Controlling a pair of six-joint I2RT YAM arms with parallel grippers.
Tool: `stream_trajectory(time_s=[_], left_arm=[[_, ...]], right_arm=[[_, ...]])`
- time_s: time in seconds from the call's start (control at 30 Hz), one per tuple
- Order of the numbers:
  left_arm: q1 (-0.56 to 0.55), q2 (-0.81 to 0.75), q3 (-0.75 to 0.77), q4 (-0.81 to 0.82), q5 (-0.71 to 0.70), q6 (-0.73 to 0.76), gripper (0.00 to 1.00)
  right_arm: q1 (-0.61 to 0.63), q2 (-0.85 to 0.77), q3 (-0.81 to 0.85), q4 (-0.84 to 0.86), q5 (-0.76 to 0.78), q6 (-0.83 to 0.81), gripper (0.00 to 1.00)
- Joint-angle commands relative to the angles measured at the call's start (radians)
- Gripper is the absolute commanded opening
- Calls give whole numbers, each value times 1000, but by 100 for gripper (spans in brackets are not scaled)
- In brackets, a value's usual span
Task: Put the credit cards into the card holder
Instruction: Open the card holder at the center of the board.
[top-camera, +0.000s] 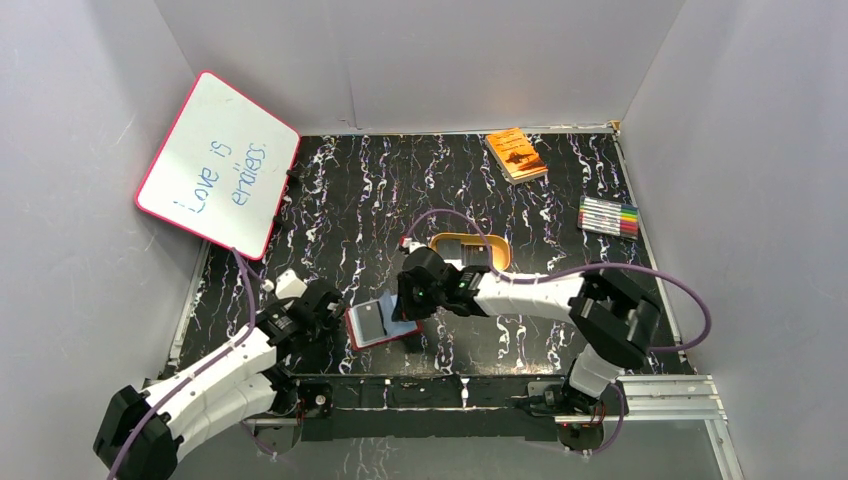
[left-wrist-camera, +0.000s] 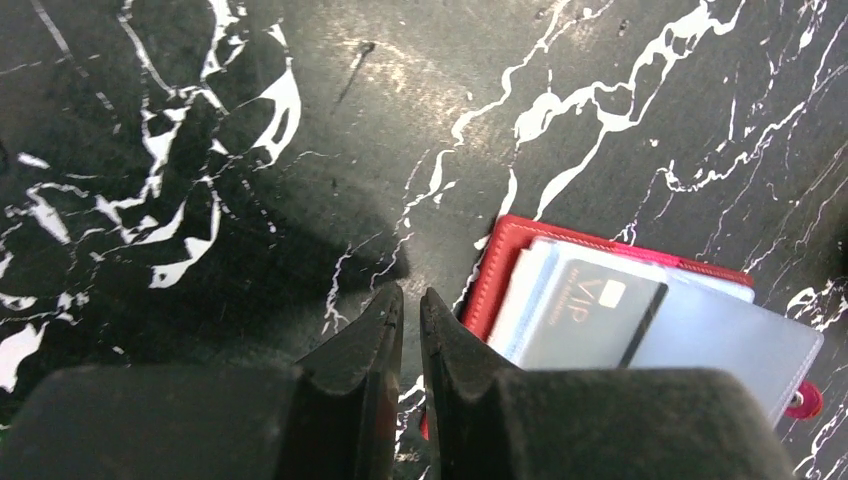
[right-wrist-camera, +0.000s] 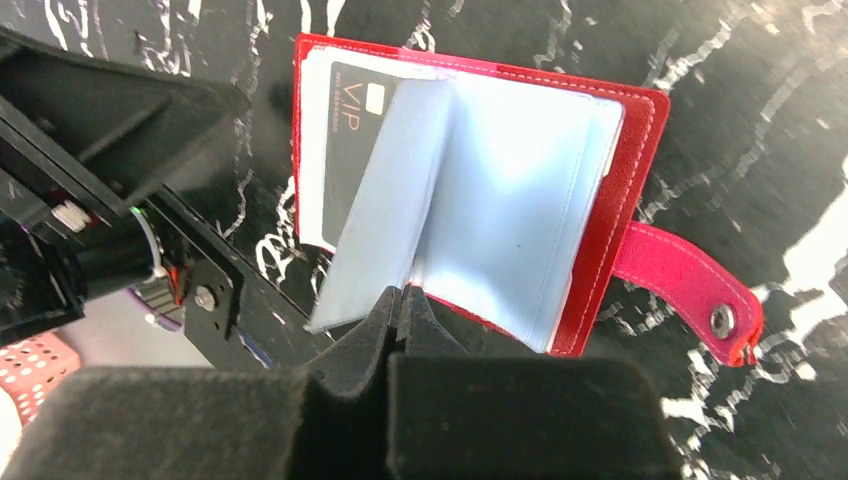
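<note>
visibly open red card holder (right-wrist-camera: 645, 150), black vip card (right-wrist-camera: 350, 160) seemingly sleeved inside

Almost-closed left hand (left-wrist-camera: 411, 303) sits beside the card holder (left-wrist-camera: 496, 272) containing a black card (left-wrist-camera: 592, 316).

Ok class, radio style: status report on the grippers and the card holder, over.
Left gripper nearly shut beside card holder edge, nothing visible between fingers. Right gripper shut, tips at the clear sleeves. Holder open; black VIP card inside. Nothing blocking.
</note>
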Motion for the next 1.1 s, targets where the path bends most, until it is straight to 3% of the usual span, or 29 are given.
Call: stream_trajectory(time_s=[0.0, 0.2, 0.33, 0.57, 0.73, 0.93, 1.07], left_arm=[[12, 37, -25, 105, 43, 80, 11], [15, 193, -50, 337, 262, 170, 3], [14, 255, -61, 441, 336, 179, 0], [14, 219, -66, 435, 316, 184, 0], [14, 169, -43, 341, 261, 195, 0], [16, 31, 10, 252, 237, 227, 0], [17, -10, 43, 324, 321, 261, 0]], right_arm=[[0, -91, -67, -35, 71, -1, 0], [0, -120, -80, -26, 56, -12, 0], [0, -89, -58, -4, 25, -18, 0], [0, 1, 25, 33, -27, -25, 0], [-6, 87, 58, -20, -24, -12, 0], [-7, 53, 35, -22, 0, -5, 0], [-6, 33, 21, -27, 5, 1, 0]])
